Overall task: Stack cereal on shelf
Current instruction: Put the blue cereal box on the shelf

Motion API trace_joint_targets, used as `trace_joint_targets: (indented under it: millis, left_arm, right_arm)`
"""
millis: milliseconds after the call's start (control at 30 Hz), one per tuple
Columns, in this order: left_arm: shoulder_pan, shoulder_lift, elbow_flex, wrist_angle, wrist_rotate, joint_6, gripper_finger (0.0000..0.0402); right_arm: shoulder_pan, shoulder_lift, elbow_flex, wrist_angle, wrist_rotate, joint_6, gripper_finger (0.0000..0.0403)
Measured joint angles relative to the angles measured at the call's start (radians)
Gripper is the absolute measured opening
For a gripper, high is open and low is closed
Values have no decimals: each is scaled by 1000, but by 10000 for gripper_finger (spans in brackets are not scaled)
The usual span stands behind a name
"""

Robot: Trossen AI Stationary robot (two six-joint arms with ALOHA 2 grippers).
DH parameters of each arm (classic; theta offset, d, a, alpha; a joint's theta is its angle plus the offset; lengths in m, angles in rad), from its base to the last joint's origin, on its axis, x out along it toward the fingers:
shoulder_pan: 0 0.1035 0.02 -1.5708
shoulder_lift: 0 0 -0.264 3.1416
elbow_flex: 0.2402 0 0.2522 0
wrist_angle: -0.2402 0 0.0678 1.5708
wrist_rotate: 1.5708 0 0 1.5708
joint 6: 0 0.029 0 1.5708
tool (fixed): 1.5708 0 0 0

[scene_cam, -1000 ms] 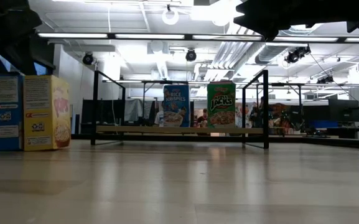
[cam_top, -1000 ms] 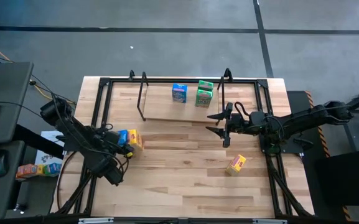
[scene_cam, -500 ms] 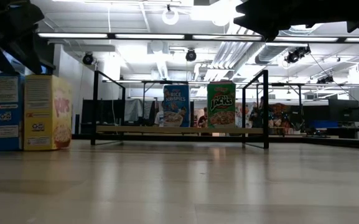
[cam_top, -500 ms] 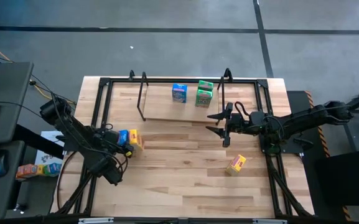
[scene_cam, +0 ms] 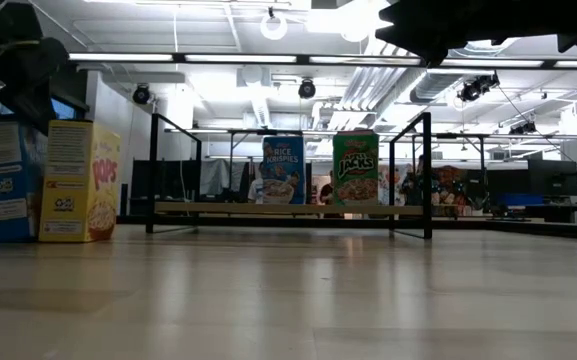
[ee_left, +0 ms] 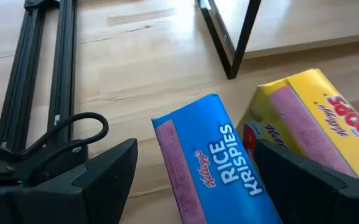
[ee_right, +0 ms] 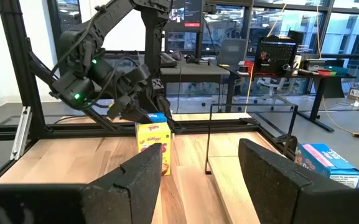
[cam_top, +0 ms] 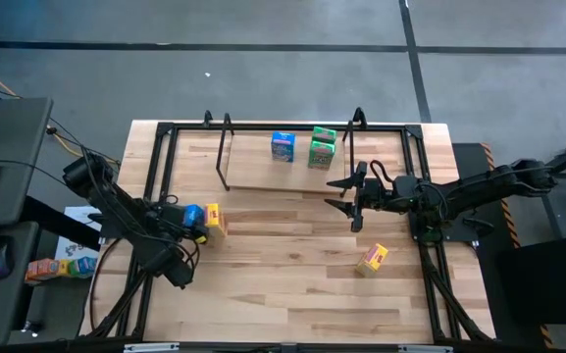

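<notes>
Between the wide-spread left tool (ee_left: 195, 180) fingers, blue box (ee_left: 204, 165), base cut off; right tool (cam_top: 346, 199) half open.

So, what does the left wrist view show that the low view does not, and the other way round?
Only the left wrist view shows the left pincer, open, with the blue Rice Krispies box between its fingers.

Only the low view shows a blue box and a green box standing upright on the shelf.

Both show the blue Rice Krispies box and the yellow Pops box side by side on the table.
</notes>
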State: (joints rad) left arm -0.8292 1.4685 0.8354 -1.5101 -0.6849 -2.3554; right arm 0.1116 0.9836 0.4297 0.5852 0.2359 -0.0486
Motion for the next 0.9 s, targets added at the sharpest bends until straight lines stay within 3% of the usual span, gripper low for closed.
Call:
trace_joint_targets:
  millis: [433, 900]
  left_arm:
    - [3, 0, -2, 104, -35, 46, 302]
    - [4, 0, -2, 90, -33, 46, 155]
  right_arm:
    - [0, 0, 0, 0, 0, 0, 204]
    - [0, 0, 0, -1, 1, 1, 204]
